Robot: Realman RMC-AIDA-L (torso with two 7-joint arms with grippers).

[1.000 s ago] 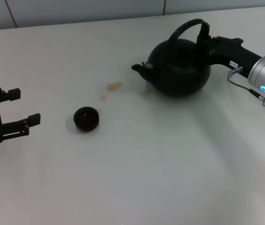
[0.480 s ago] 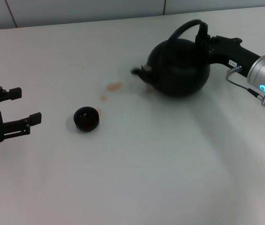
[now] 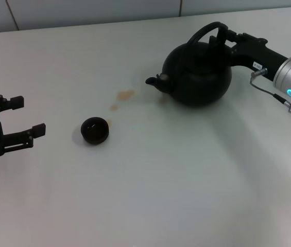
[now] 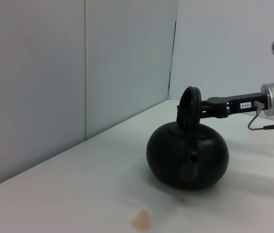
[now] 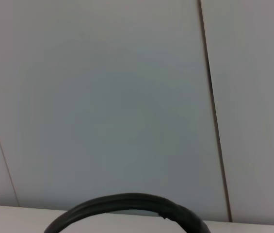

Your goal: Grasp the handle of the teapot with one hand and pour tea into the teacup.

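The glossy black teapot [image 3: 197, 74] is at the back right of the white table, its stubby spout [image 3: 157, 81] pointing left toward the teacup. My right gripper [image 3: 221, 37] reaches in from the right and is opening around the arched handle [image 3: 202, 31] near its top. The left wrist view shows the same gripper at the handle [image 4: 190, 104] above the teapot [image 4: 187, 158]. In the right wrist view only an arc of the handle [image 5: 127, 203] shows. The small dark teacup [image 3: 94, 130] stands left of centre, well apart from the teapot. My left gripper [image 3: 16, 118] hangs open at the far left, holding nothing.
Pale orange-brown tea spots [image 3: 126, 94] lie on the table between the teacup and the teapot, and one sits below the spout [image 4: 140, 221]. A grey panelled wall [image 3: 83, 10] runs along the back edge of the table.
The teapot has shifted slightly and its spout tip now sits a little lower. My right forearm has risen slightly. The left arm and the teacup have not moved.
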